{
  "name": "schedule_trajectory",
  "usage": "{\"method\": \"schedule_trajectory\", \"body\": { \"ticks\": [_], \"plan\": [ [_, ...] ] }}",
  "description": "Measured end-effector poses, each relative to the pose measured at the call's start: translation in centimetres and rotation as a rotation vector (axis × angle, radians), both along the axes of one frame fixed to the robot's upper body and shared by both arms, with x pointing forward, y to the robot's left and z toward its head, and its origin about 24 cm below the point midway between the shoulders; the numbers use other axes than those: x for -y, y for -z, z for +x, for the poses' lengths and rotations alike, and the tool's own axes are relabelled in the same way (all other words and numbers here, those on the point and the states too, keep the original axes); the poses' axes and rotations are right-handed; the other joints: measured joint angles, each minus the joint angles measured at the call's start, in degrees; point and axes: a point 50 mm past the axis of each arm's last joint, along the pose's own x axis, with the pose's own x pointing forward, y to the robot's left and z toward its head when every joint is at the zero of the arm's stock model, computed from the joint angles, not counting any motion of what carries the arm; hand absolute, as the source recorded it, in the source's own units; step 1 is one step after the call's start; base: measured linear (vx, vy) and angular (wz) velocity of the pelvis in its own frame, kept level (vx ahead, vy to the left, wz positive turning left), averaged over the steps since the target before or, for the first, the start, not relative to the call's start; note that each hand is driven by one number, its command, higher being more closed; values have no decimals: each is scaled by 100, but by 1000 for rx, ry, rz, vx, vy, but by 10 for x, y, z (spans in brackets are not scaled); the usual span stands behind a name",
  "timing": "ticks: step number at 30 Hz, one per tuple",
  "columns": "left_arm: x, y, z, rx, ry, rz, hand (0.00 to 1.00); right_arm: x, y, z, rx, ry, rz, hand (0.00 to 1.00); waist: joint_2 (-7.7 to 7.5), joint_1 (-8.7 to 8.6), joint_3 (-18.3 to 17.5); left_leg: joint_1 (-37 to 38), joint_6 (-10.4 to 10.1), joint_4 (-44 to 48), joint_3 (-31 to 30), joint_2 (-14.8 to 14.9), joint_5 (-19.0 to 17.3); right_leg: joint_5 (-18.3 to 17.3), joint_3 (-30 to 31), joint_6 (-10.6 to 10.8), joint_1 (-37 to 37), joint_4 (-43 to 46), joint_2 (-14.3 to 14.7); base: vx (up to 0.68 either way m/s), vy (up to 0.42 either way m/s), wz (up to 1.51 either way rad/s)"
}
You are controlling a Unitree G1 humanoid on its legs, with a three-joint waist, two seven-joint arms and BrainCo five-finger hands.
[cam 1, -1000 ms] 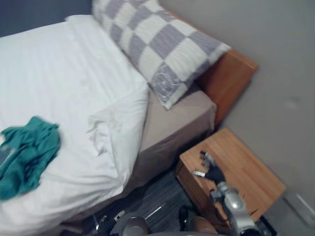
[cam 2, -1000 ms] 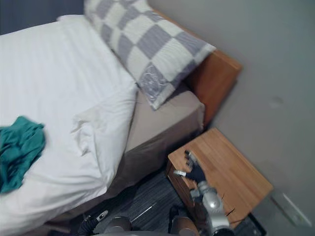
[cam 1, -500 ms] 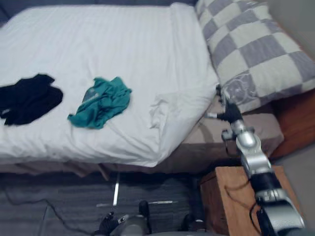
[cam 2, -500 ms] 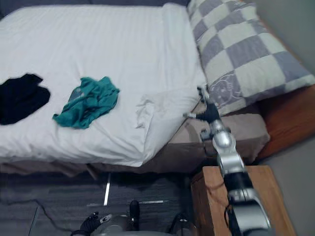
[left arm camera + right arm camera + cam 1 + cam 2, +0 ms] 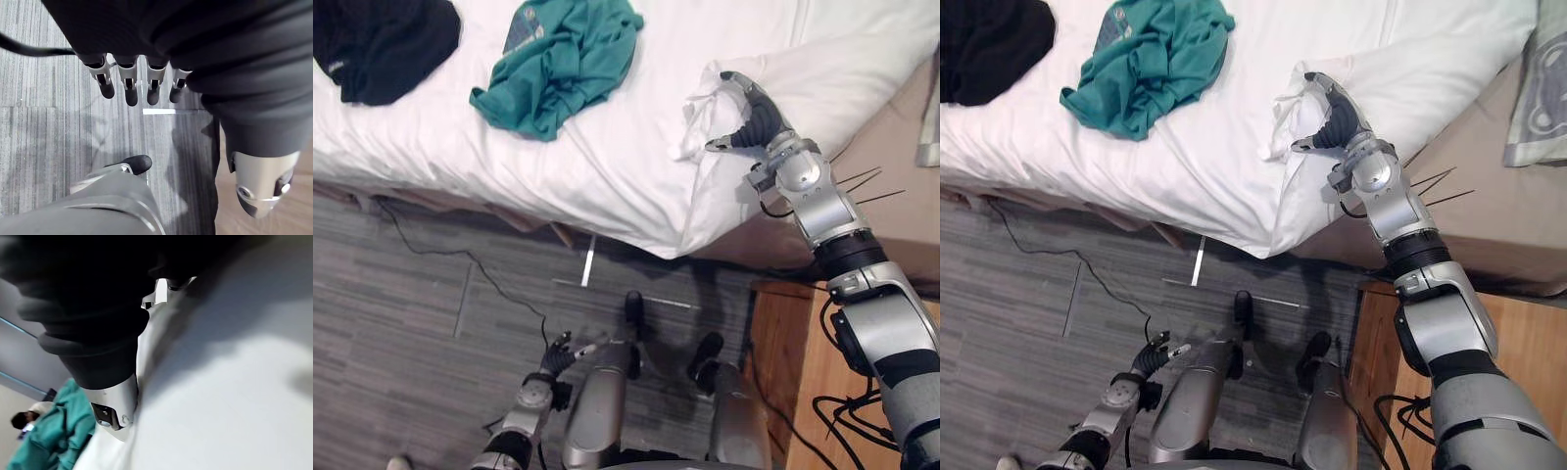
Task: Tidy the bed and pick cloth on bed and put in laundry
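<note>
Grey floor (image 5: 431, 294): striped carpet at the foot of the bed side; nearest zone.
Left hand (image 5: 556, 354): hangs low over the floor, well apart from the bed. Fingers are straight and relaxed, holding nothing.
Nightstand (image 5: 798, 372): wood, beside the bed on the robot's right. The right arm reaches past it.
Right hand (image 5: 754, 117): at the near edge of the bed. Fingers and thumb are curled in a C round the bunched corner of the duvet.
Duvet (image 5: 636, 166): white. Its corner is folded back and rumpled at the right hand, and its near edge hangs over the bed side.
Mattress (image 5: 1489, 215): beige, bare past the folded corner.
Teal cloth (image 5: 563, 59): crumpled on the duvet, to the left of the right hand and well apart from it. Neither hand touches it.
Black cloth (image 5: 382, 44): a heap on the duvet, further left, near the teal cloth but apart from it.
Pillow (image 5: 1540, 108): checked; its corner rests on the mattress at the far right.
Step in hand: judged to be straightening the duvet corner.
Done: nothing complete, as far as can be seen.
Left: flatten the duvet over the mattress, then pick up both cloths and carry them to the laundry.
</note>
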Motion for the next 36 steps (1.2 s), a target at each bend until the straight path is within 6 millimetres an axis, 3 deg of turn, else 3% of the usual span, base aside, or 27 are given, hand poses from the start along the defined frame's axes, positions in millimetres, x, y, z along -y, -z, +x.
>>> {"method": "schedule_trajectory", "body": {
  "ticks": [2,6,11,12,15,18,19,20,21,22,24,25,29,33,34,36],
  "plan": [
    [4,-1,2,7,16,-11,0,8,-5,2,2,42,-52,100,73,-1,36,5,-32,-62,-23,-21,26,-97,1,-21,-88,194,-61,-47,-60,9],
    [5,0,1,8,22,-18,0,20,-1,5,-8,88,-30,100,76,-3,37,217,-64,-288,-51,-56,156,-236,-8,-37,-42,363,-131,-26,-81,7],
    [0,0,-3,15,14,-16,0,45,30,-2,-63,124,144,100,73,-70,36,825,-74,-714,46,38,279,-155,-1,-4,481,5,2,26,-69,-12],
    [-1,0,-6,19,13,-23,0,52,43,-8,-82,128,198,0,61,-119,37,1012,-75,-786,119,68,278,-86,26,9,675,-164,57,63,-32,-27],
    [-3,3,-13,2,13,-28,0,65,76,-24,-115,140,299,0,28,-251,26,1429,-79,-922,401,113,269,122,181,98,1098,-580,190,64,-3,-43],
    [-9,10,-28,-45,-11,-14,0,67,129,-45,-199,171,500,0,-207,-490,-110,1833,-169,-1066,796,142,201,277,431,181,1428,-950,288,45,12,-55],
    [-12,14,-36,-70,-18,-1,0,66,157,-59,-253,200,591,0,-393,-506,-274,1989,-218,-1126,970,181,163,373,578,186,1542,-1149,366,69,-19,-67],
    [-14,17,-42,-92,-26,2,0,68,184,-74,-315,245,633,0,-508,-511,-444,2103,-266,-1199,1076,213,125,430,666,201,1632,-1328,435,89,-26,-63],
    [-14,19,-45,-102,-28,3,0,70,197,-82,-345,273,657,0,-563,-524,-527,2150,-251,-1207,1116,226,107,455,711,205,1682,-1402,469,78,-24,-46],
    [-14,22,-51,-128,-29,7,0,77,228,-106,-415,359,706,0,-669,-590,-702,2256,-184,-1208,1223,251,41,487,784,211,1793,-1542,514,91,-15,-35],
    [-13,28,-61,-167,-25,17,0,88,257,-135,-491,486,747,0,-716,-678,-887,2362,-198,-1213,1311,256,-12,529,864,227,1894,-1658,535,61,6,-35],
    [-10,31,-66,-190,-29,20,0,101,275,-159,-541,598,767,0,-696,-753,-1033,2407,-192,-1216,1408,262,-47,560,958,224,1913,-1727,558,45,14,-35],
    [-11,38,-81,-232,-75,14,0,137,296,-217,-558,935,828,0,-591,-981,-1208,2616,-180,-1260,1576,304,-118,627,1073,272,2074,-1885,618,15,15,-29],
    [-13,41,-93,-260,-90,14,0,168,284,-245,-440,1127,876,0,-577,-1098,-1344,2705,-191,-1265,1619,347,-127,658,1073,295,2207,-1992,680,-2,1,-5],
    [-14,43,-98,-272,-97,11,0,174,277,-244,-398,1137,874,100,-578,-1130,-1390,2727,-190,-1265,1618,354,-130,668,1061,294,2256,-2037,688,0,0,0],
    [-15,44,-102,-282,-101,15,0,188,251,-237,-294,1108,836,100,-600,-1122,-1490,2742,-188,-1266,1618,370,-132,711,1035,281,2282,-2119,706,0,0,0]
  ]
}}
